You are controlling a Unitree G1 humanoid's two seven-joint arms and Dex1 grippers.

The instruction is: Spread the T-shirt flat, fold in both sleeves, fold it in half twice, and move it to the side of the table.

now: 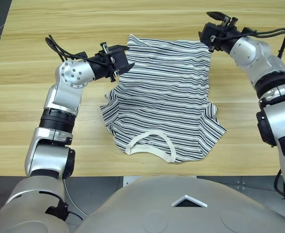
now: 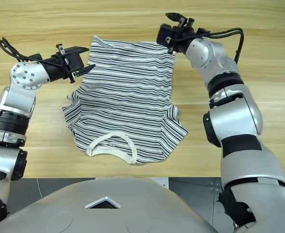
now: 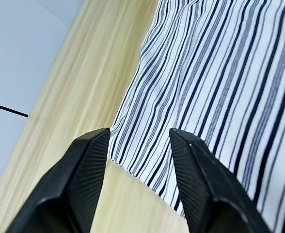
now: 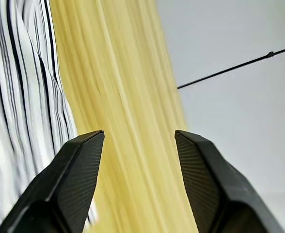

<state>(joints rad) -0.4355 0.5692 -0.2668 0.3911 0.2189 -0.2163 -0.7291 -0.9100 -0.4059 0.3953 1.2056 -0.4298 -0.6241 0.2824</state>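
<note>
Black-striped T-shirt [image 1: 166, 92] lies between both end effectors [image 3: 140, 133] [image 4: 140, 136].

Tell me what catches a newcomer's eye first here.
A black-and-white striped T-shirt lies mostly spread in the middle of the light wooden table, its white collar nearest the robot. The open left gripper and open right gripper sit at its two far corners.

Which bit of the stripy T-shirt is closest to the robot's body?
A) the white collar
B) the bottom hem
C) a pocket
A: the white collar lies at the near end of the T-shirt, by the front edge of the table.
</note>
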